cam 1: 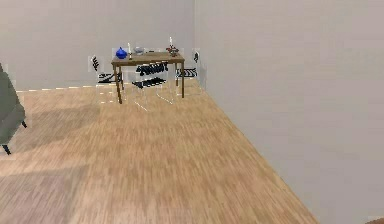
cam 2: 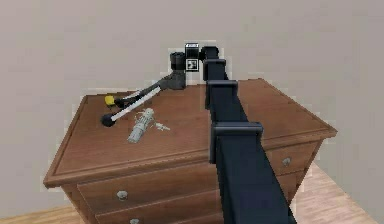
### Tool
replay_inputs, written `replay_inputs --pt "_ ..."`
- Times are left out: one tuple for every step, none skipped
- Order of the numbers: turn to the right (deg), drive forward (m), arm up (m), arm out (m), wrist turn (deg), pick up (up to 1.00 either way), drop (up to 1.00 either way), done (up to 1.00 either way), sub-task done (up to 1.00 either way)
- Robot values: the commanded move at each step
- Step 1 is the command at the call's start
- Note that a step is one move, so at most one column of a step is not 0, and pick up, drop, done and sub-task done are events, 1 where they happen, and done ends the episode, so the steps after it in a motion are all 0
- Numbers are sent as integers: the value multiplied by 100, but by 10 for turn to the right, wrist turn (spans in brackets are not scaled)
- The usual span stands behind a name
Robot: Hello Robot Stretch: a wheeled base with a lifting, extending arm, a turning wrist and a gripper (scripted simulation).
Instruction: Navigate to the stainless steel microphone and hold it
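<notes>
Wooden boards are seen across the floor (cam 1: 150,160) in the forward view. At this view's left edge a dark grey piece of furniture (cam 1: 8,105) is partly shown. Far back, near the corner of the room, a brown table (cam 1: 150,62) is placed, with a blue vase (cam 1: 121,52) on its left part and thin-framed chairs (cam 1: 187,72) set around it. A plain grey wall (cam 1: 300,80) is seen on the right. In the arm side view a wooden dresser (cam 2: 100,165) with small round knobs on its drawers is shown against a grey wall. Several small things are laid on its top towards the left: a yellow-tipped thing (cam 2: 108,99), then the silvery microphone (cam 2: 140,127) lying on its side, and a small pale thing (cam 2: 161,126) next to it. The gripper (cam 2: 135,98) is reached out over this group, its thin fingers directed to the yellow-tipped thing, above the microphone in the picture. As these things lie on the surface at the fingers, it cannot be told whether anything is held. To the right the two white squares (cam 2: 190,56) and the dark arm (cam 2: 235,140) are seen.
</notes>
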Motion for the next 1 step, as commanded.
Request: replay_inputs --pt "0 0 0 0 240 0 0 0 0"
